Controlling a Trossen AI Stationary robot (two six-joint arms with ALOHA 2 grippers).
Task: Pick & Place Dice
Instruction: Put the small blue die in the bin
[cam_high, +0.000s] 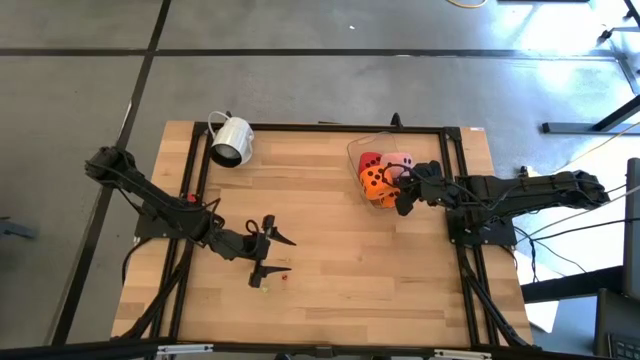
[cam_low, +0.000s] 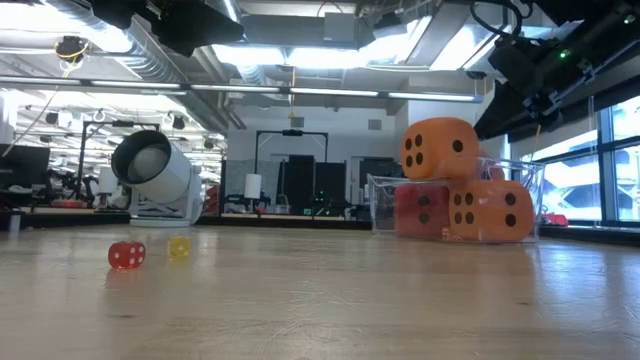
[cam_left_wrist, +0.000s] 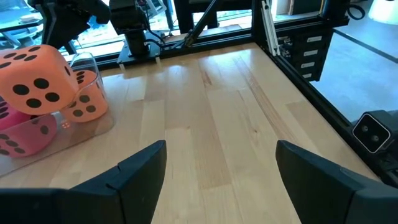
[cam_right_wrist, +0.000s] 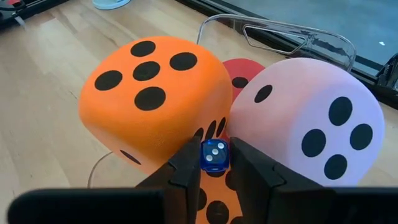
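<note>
Pinched between the right gripper's (cam_right_wrist: 215, 163) fingers, a tiny blue die (cam_right_wrist: 214, 155) hangs over the clear container (cam_high: 356, 150) near the table's (cam_high: 330, 290) far right corner, where the foam dice (cam_high: 382, 172) sit piled, seemingly ready for dropping. Near the front left edge, the left gripper (cam_high: 268, 252) waits with fingers spread and empty, beside small red (cam_low: 126, 255) and yellow (cam_low: 179, 246) dice.

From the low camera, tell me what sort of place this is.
Probably a robotics lab or workshop: exposed ceiling ducts, strip lights, equipment racks behind the wooden table.
</note>
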